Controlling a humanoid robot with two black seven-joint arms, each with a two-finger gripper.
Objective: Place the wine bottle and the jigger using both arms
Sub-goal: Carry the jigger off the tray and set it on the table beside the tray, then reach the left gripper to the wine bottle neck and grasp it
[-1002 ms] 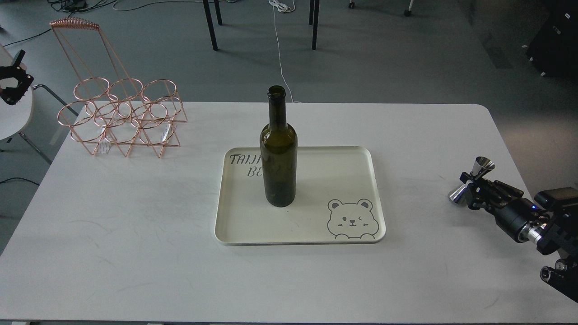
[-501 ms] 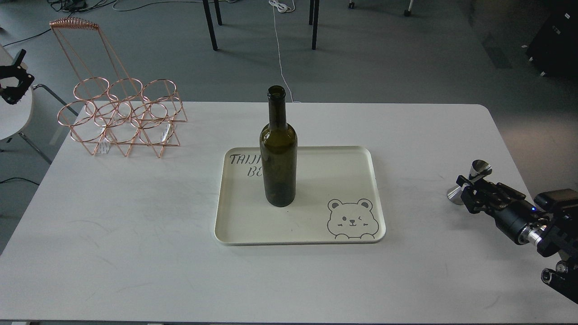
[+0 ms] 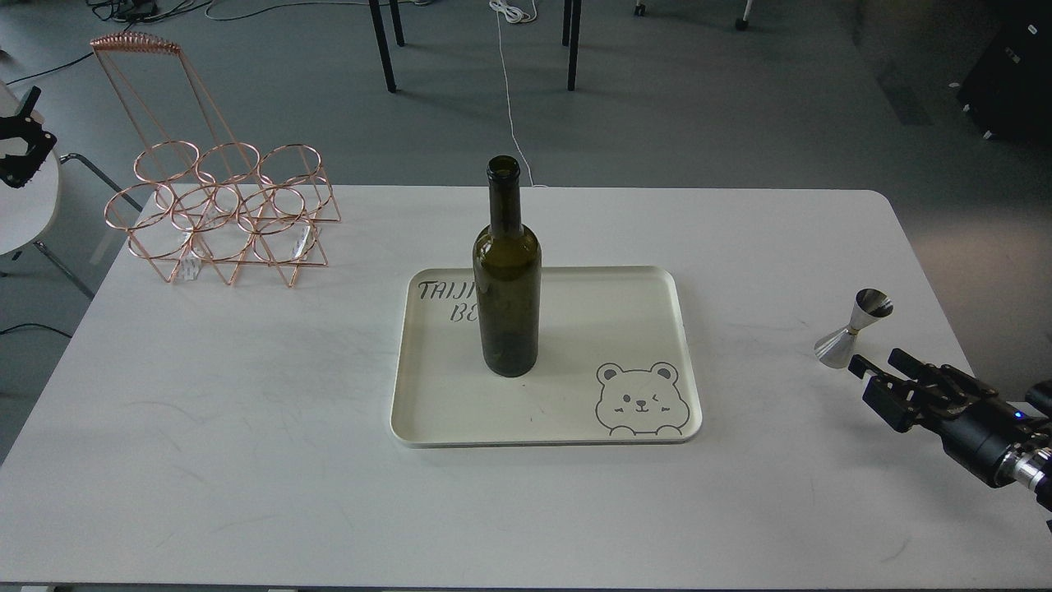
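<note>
The wine bottle (image 3: 507, 279) stands upright on the cream tray (image 3: 657, 284) at the middle of the table (image 3: 246, 411). The jigger (image 3: 855, 328) stands upright near the table's right edge, just beyond the right gripper (image 3: 878, 368), whose fingers are spread and empty. The left gripper (image 3: 18, 148) sits far left; I cannot tell its state.

We're looking at a lab or test room here, not a home or a bar. Grey carpeted floor (image 3: 699, 115) fills the top of the frame, bare and office-like. Loose cables (image 3: 148, 10) trail across it at the upper left, and a white cord (image 3: 509, 90) runs down the middle toward the table. Black furniture legs (image 3: 382, 45) stand at top centre, caster wheels (image 3: 742, 23) show at the top right. A plain white table (image 3: 246, 427) takes up the lower frame, props laid out on it like a staged setup, and a black robot arm (image 3: 970, 423) reaches in at lower right.
</note>
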